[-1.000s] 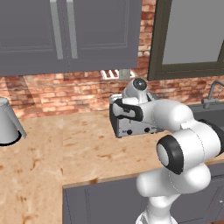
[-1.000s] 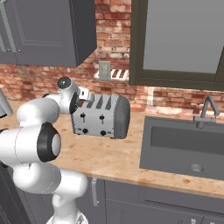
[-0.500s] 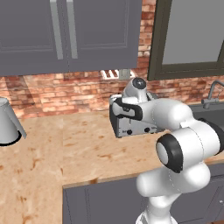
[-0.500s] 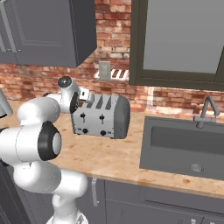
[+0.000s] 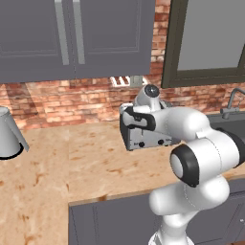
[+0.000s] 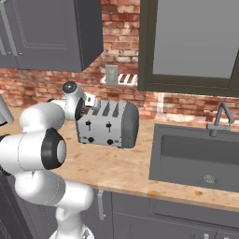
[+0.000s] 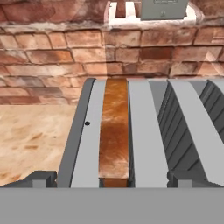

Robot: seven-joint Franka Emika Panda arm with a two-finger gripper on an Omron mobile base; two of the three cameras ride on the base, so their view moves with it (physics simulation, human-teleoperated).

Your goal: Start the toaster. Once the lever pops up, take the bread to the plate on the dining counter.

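Note:
The silver-grey toaster (image 6: 112, 125) stands on the counter against the brick wall, also seen from the left as the toaster (image 5: 146, 138). Two small dark levers (image 6: 109, 126) sit on its front. The bread (image 7: 113, 131) stands on edge in the left slot, with its brown crust showing at the slot's mouth. My gripper (image 7: 113, 178) hangs open just above the toaster's front end. Its fingertips (image 7: 42, 177) stand one on each side of the bread's slot and touch nothing. The plate and the dining counter are out of view.
A dark sink (image 6: 196, 154) with a faucet (image 6: 219, 116) lies right of the toaster. A metal pot (image 5: 7, 136) stands at the far left of the counter. Upper cabinets (image 5: 72, 38) hang overhead, and a wall outlet (image 7: 164, 8) sits behind the toaster.

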